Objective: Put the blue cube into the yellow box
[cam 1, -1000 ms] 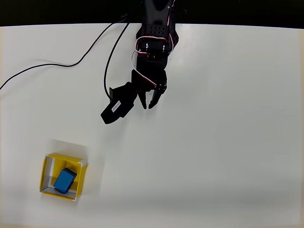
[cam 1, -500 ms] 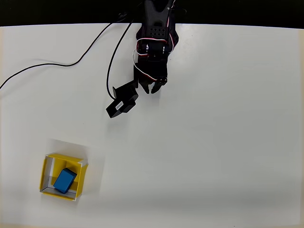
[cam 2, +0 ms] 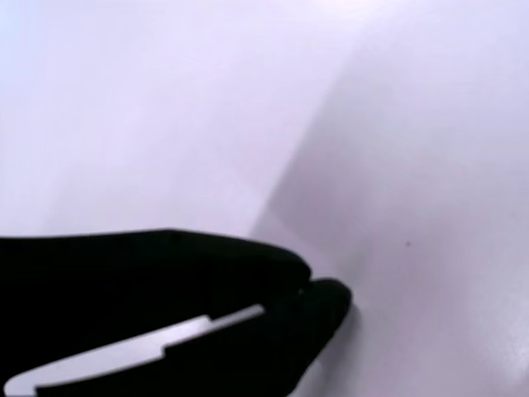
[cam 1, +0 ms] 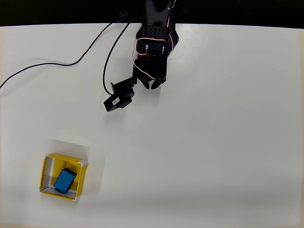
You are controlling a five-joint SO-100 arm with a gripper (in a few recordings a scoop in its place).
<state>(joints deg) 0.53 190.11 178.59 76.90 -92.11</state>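
Observation:
The blue cube (cam 1: 64, 180) lies tilted inside the yellow box (cam 1: 44, 172) near the lower left of the overhead view. My black gripper (cam 1: 149, 86) is far from both, near the top centre of the white table, pulled in close to the arm's base. Its fingers (cam 2: 318, 298) meet at the tips in the wrist view, shut with nothing between them, above bare white table.
A black cable (cam 1: 61, 64) runs across the table's upper left toward the arm. The black wrist camera block (cam 1: 118, 99) sticks out to the left of the gripper. The table's far edge (cam 1: 237, 26) borders a dark background.
The gripper has drawn back toward the arm's base at the top of the overhead view and its fingers have stayed shut. The cube and box have not moved.

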